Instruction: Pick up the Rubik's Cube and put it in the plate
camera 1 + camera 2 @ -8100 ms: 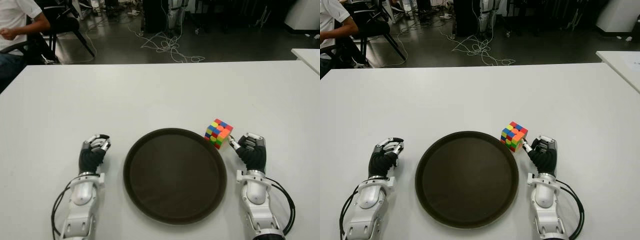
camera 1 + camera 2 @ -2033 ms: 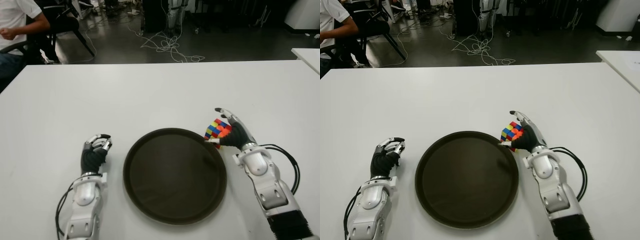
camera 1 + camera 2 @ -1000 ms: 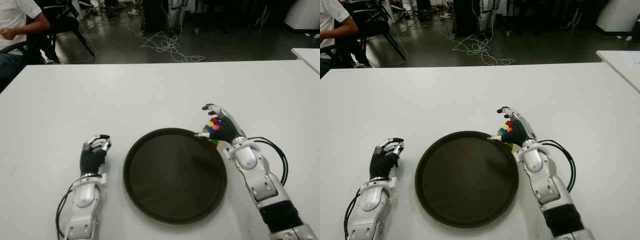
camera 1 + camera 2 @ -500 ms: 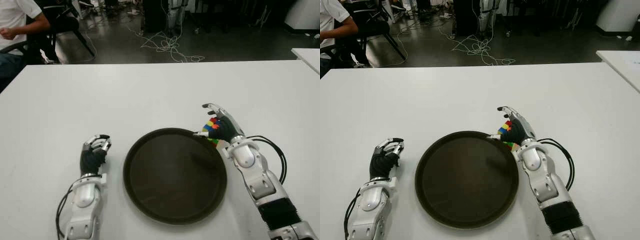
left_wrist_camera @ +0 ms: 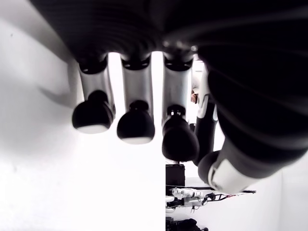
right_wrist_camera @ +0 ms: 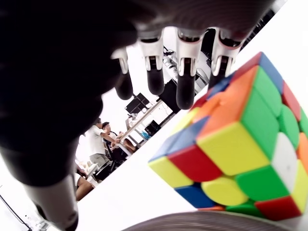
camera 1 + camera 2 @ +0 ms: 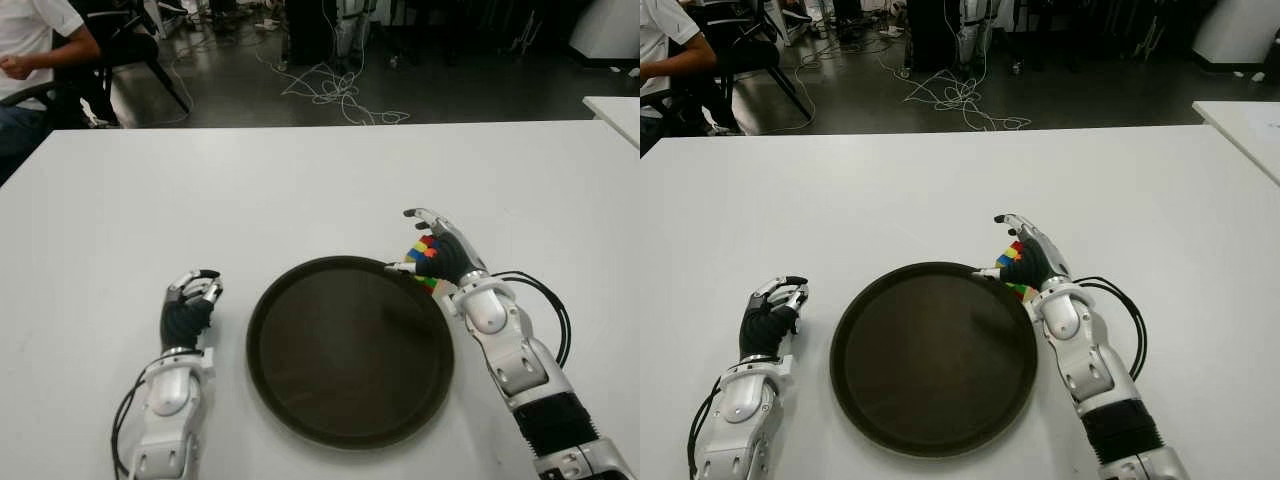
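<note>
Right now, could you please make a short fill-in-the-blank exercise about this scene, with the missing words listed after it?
1. The Rubik's Cube sits beside the rim of the dark round ____.
2. The hand reaching over the cube is the robot's ____ hand.
3. The plate lies on a table whose colour is ____.
4. The left hand shows on the plate's left side and holds ____.

Missing words: plate; right; white; nothing
</note>
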Controlling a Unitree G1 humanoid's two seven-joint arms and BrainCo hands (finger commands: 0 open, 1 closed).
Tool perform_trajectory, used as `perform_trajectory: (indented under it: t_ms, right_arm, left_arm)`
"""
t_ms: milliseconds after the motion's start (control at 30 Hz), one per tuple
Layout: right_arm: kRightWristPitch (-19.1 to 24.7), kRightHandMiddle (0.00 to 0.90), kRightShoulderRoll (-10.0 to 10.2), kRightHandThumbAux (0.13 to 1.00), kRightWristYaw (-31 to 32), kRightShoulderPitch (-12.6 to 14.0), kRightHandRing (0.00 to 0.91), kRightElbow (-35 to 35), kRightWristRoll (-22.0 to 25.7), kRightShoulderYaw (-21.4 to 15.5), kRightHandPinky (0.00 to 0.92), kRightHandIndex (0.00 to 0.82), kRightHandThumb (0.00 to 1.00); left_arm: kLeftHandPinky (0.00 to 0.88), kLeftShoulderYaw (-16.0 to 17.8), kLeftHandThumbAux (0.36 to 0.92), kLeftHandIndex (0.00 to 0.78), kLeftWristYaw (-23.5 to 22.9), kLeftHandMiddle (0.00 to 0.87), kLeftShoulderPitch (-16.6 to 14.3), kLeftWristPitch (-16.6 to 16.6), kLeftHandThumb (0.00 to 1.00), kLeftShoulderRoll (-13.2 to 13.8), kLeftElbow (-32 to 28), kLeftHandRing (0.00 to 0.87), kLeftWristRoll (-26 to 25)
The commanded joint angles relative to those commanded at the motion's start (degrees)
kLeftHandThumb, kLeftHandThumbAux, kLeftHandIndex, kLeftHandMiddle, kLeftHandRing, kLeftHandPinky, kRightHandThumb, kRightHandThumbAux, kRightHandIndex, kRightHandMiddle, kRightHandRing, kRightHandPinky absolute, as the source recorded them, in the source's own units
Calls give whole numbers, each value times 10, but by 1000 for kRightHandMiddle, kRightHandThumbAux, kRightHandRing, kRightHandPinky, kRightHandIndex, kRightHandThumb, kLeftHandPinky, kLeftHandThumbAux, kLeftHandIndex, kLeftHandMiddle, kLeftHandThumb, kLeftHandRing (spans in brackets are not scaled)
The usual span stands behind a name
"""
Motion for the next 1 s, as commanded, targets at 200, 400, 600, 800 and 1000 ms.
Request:
perform_trajectory:
  t_ms: [200,400,600,800,1000]
  right_arm:
    - [-3,103,-6,801,-9,4,139,0,-7,0,190,128,0]
    - [8,109,-18,803,-8,12,135,-1,-7,-8,183,134,0]
    - [31,111,-22,792,-2,15,122,-6,-10,-10,156,130,0]
    - [34,99,-30,836,7,26,97,-16,7,-23,106,114,0]
    - [43,95,-37,867,12,36,88,-33,7,-30,80,109,0]
  left_arm:
    - [833,0,704,443,-1,827,-1,2,712,1,0,833,-1]
    - [840,1,704,443,3,830,-1,3,712,-1,0,840,0]
    - [840,1,704,443,2,830,0,4,712,-2,-3,840,-2]
    - [841,3,704,443,1,829,0,2,713,-2,-2,841,-4]
    - [838,7,704,443,0,821,1,-10,713,-8,1,838,-15]
